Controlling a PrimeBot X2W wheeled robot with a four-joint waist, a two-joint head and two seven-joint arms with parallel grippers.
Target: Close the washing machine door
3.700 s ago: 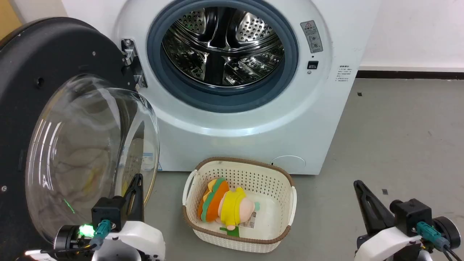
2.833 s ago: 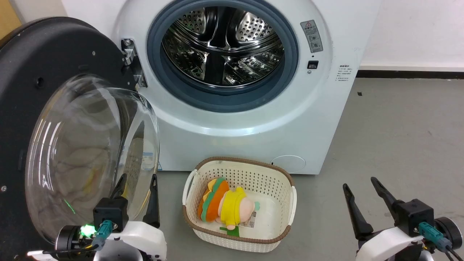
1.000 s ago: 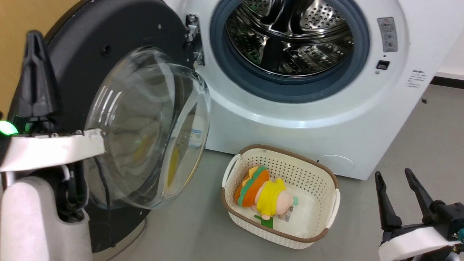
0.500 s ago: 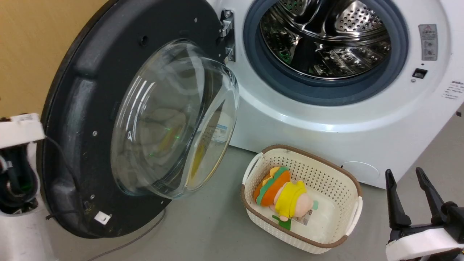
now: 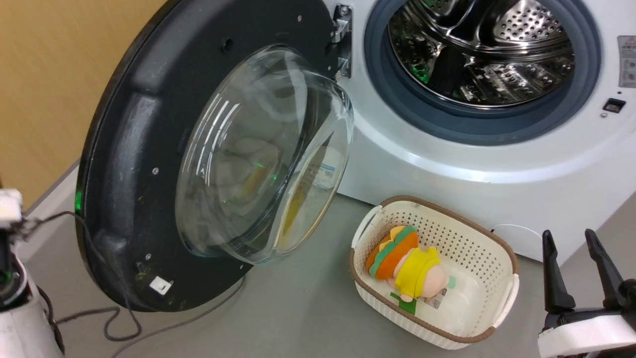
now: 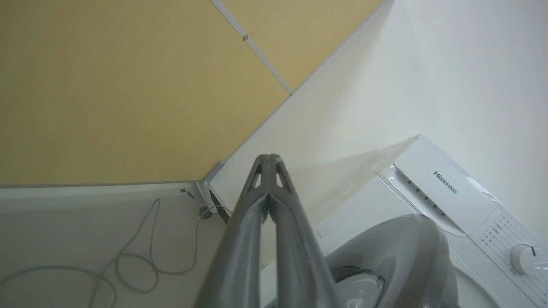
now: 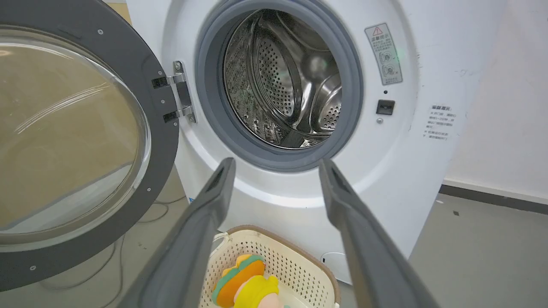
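The right gripper (image 5: 569,238) is spread wide above the grey floor (image 5: 308,308). Just past it sits a basket (image 5: 449,236), then the washing machine (image 5: 447,164). The washing machine door (image 5: 124,149) hangs wide open, left of that gripper. The left gripper (image 6: 269,159) is pressed together, pointing at the yellow wall (image 6: 107,85).

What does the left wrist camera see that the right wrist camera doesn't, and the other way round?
Left wrist view: the shut left gripper, a yellow wall and the control dial. Right wrist view: the open right gripper, the steel drum, the door hinge and a basket holding a toy. Both: the white washing machine.
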